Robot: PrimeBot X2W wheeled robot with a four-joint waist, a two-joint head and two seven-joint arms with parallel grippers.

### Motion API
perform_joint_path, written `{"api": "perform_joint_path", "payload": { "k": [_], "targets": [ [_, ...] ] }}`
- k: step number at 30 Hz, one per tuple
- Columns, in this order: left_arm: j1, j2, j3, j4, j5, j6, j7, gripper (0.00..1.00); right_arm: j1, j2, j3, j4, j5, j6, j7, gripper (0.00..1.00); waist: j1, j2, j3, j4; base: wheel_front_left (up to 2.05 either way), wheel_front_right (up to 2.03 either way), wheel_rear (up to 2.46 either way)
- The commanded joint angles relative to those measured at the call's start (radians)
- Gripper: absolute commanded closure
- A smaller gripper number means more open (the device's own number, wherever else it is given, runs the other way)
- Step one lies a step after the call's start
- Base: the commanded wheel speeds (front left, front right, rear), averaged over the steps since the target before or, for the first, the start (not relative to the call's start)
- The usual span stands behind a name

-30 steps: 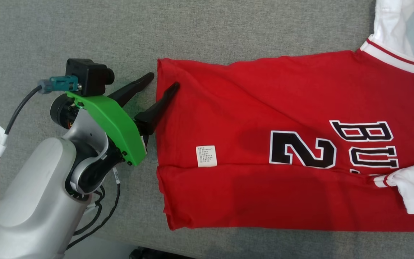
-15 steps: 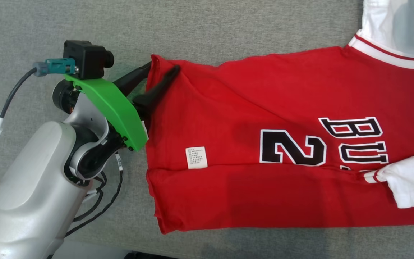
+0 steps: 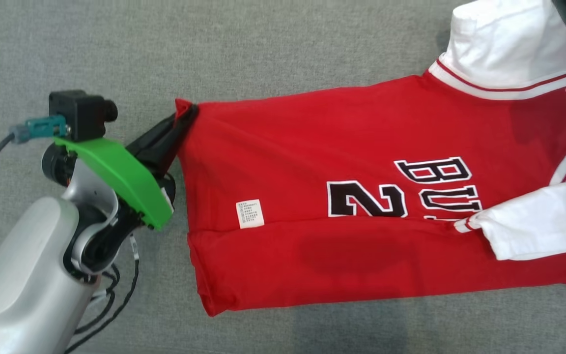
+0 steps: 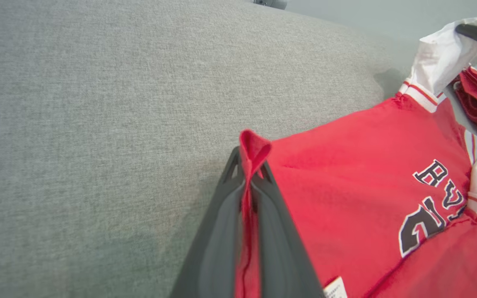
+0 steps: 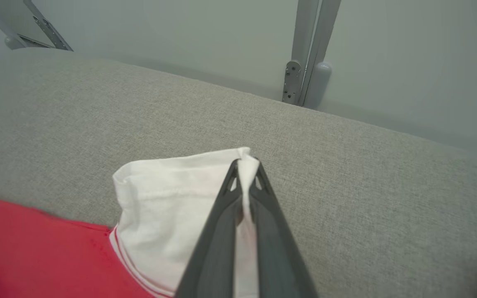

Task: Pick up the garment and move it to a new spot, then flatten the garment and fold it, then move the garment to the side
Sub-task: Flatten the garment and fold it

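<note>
Left claw (image 3: 186, 114) of mine pinching the garment (image 3: 342, 147) at its red hem corner, right claw (image 5: 244, 165) pinching its white sleeve (image 5: 172, 198), garment spread between them.

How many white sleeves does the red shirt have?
2. The top sleeve, upper right in the head view, is pinched by the right gripper; the lower sleeve lies across the red shirt.
</note>
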Motion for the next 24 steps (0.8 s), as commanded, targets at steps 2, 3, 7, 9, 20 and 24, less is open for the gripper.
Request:
{"api": "perform_joint_path", "payload": {
  "k": [2,3,7,9,20,24],
  "targets": [
    [0.048,0.017,0.006,-0.026,-0.013,0.014,-0.011,1.0,0.073,-0.011,-0.04,-0.043,0.016,0.0,-0.032,1.0,0.0,0.0,-0.074,-0.04,0.0,0.0,0.0],
    [0.066,0.024,0.01,-0.034,-0.017,0.02,-0.017,1.0,0.103,-0.012,-0.059,-0.062,0.023,0.0,-0.046,1.0,0.0,0.0,-0.087,-0.045,0.0,0.0,0.0],
    [0.128,0.038,0.021,-0.054,-0.028,0.038,-0.035,1.0,0.223,-0.005,-0.137,-0.132,0.034,0.0,-0.074,1.0,0.0,0.0,-0.133,-0.064,0.0,0.0,0.0],
    [0.161,0.042,0.022,-0.063,-0.034,0.045,-0.045,1.0,0.293,0.006,-0.167,-0.172,0.035,0.0,-0.079,1.0,0.0,0.0,-0.155,-0.074,0.0,0.0,0.0],
    [0.38,0.046,0.03,-0.121,-0.047,0.086,-0.155,1.0,0.706,0.194,-0.269,-0.315,0.035,0.0,-0.159,1.0,0.0,0.0,-0.23,-0.12,0.0,0.0,0.0],
    [0.459,0.042,0.032,-0.125,-0.056,0.103,-0.192,1.0,0.784,0.248,-0.26,-0.286,0.026,0.0,-0.202,1.0,0.0,0.0,-0.239,-0.137,0.0,0.0,0.0]
  ]
}}
